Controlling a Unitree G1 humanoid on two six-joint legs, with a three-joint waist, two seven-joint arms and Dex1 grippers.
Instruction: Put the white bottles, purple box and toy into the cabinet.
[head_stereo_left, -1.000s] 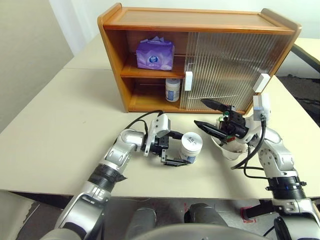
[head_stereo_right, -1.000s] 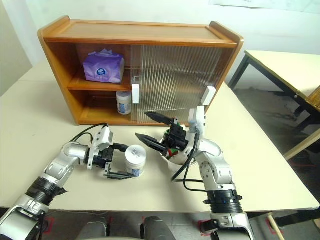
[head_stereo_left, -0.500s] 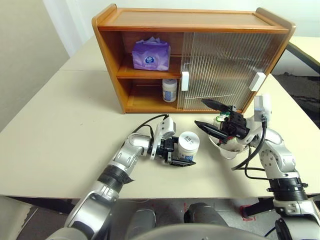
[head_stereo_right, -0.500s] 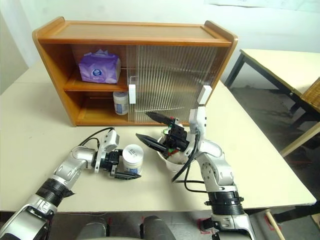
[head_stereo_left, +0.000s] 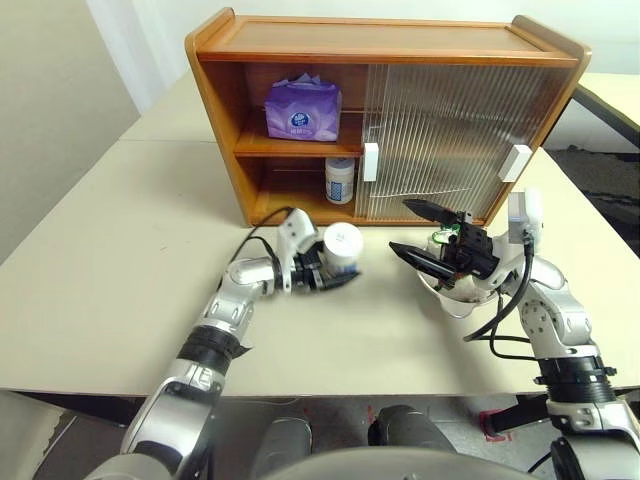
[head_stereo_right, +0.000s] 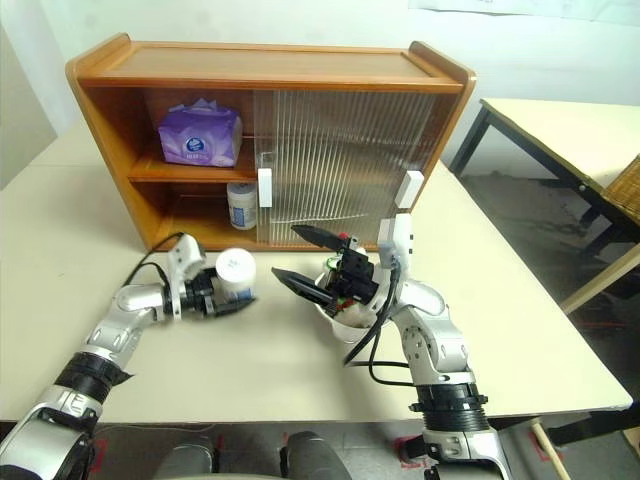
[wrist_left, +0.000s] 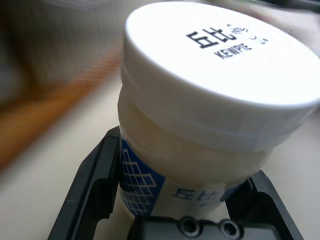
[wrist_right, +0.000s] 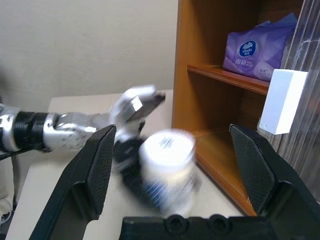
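Observation:
My left gripper (head_stereo_left: 335, 268) is shut on a white bottle (head_stereo_left: 342, 243), with one black finger (wrist_left: 95, 190) on each side of its blue label. It holds the bottle on the table side of the cabinet (head_stereo_left: 390, 40), just before the open lower shelf. A second white bottle (head_stereo_left: 340, 180) stands on that shelf. On the upper shelf lies the purple box (head_stereo_left: 302, 108). My right gripper (head_stereo_left: 400, 227) hangs open over a white bowl (head_stereo_left: 455, 302). The toy (head_stereo_left: 437, 240) lies in the bowl, mostly hidden behind the gripper.
The cabinet's ribbed sliding doors (head_stereo_left: 450, 130) with white handles (head_stereo_left: 370, 162) cover its right part, and the left bay stands open. The pale table (head_stereo_left: 120, 250) stretches wide to the left. A second table (head_stereo_right: 560, 120) stands at the far right.
My left gripper shut on the bottle and carried it left and toward the cabinet's open bay. The right arm has kept still.

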